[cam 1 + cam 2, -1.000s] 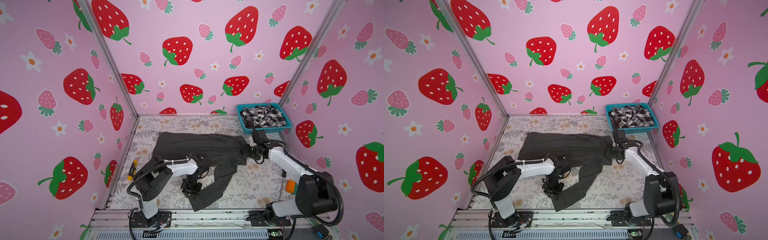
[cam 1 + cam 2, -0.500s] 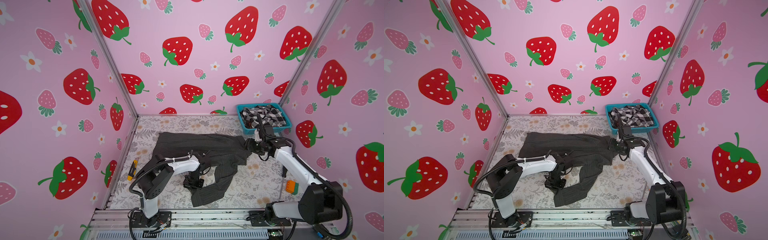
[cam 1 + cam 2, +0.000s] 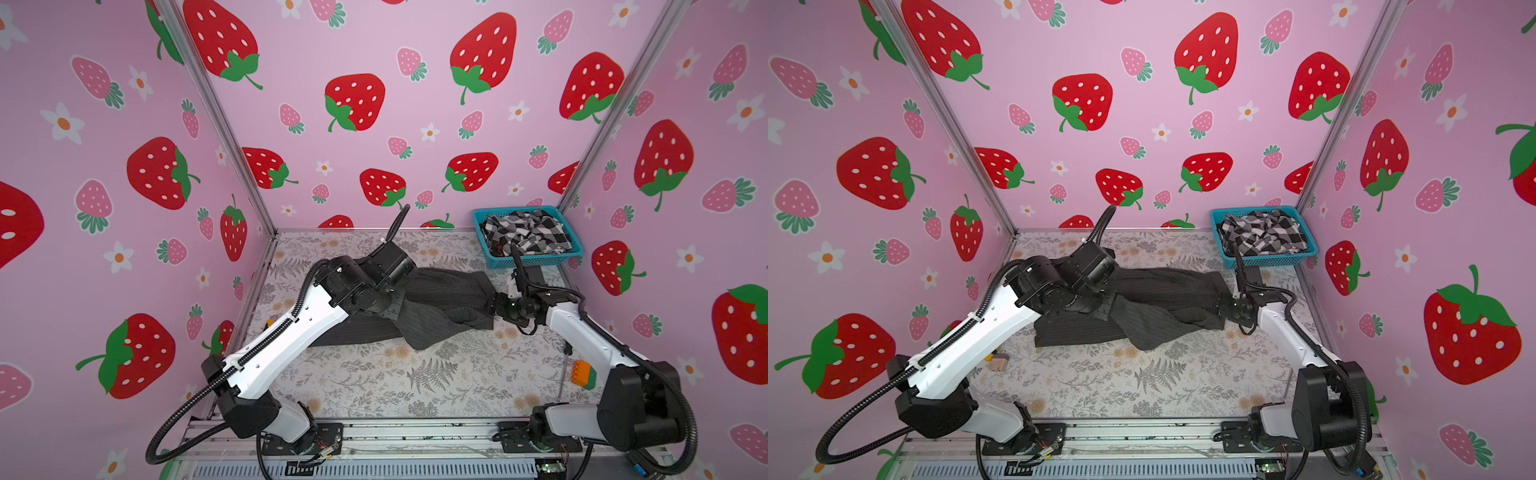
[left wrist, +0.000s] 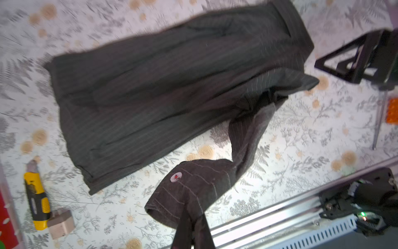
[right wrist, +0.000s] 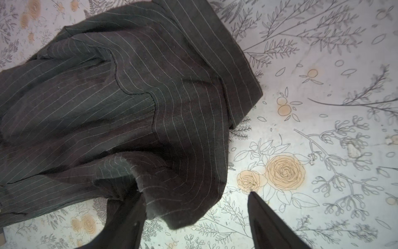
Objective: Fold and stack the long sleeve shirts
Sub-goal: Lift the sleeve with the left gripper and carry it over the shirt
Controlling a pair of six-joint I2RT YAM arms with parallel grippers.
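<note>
Pink strawberry walls [image 3: 374, 50] are enclosing a floral table [image 3: 436, 374], a knife [image 4: 37, 198] lying at its left edge. The left gripper [image 4: 191, 228] is pinching the sleeve cuff [image 4: 193, 187] of the pinstriped shirt [image 3: 449, 299] sprawling mid-table; laying it low across the body should keep the fold flat. The right gripper [image 5: 195, 194] is gaping wide at the shirt's right end. The checked shirt [image 3: 528, 232] is sitting in the basket [image 3: 536, 261], far right corner; the table's front is offering open room.
</note>
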